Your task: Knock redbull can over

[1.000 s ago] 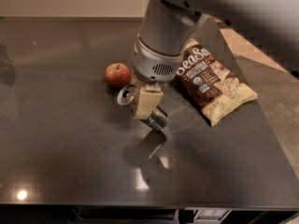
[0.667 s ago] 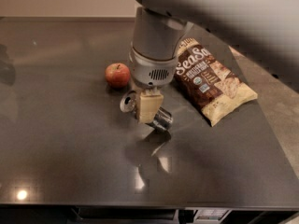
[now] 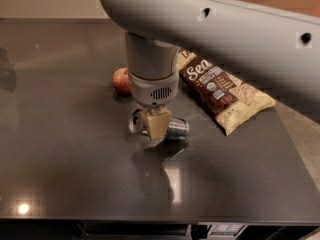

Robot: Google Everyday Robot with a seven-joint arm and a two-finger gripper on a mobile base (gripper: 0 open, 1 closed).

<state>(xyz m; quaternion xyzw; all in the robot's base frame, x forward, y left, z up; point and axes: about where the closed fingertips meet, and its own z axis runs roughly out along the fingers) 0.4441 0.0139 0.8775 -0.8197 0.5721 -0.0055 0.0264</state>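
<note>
The redbull can (image 3: 176,128) is tilted, not yet flat on the dark table (image 3: 75,164), its silver top facing left and its body pointing right. My gripper (image 3: 157,125) hangs straight down from the grey arm, right over the middle of the can and covering part of it. I cannot tell whether it touches the can. The red apple (image 3: 120,80) sits just behind and to the left, partly hidden by the wrist.
A brown and yellow snack bag (image 3: 225,91) lies flat to the right of the can. The table's front edge (image 3: 150,220) runs along the bottom and its right edge (image 3: 295,134) slants past the bag. The big grey arm (image 3: 225,29) fills the upper right.
The can has gone from leaning under the gripper to leaning further over, not yet flat on the table. The arm has come lower and nearer the camera, staying over the can.
</note>
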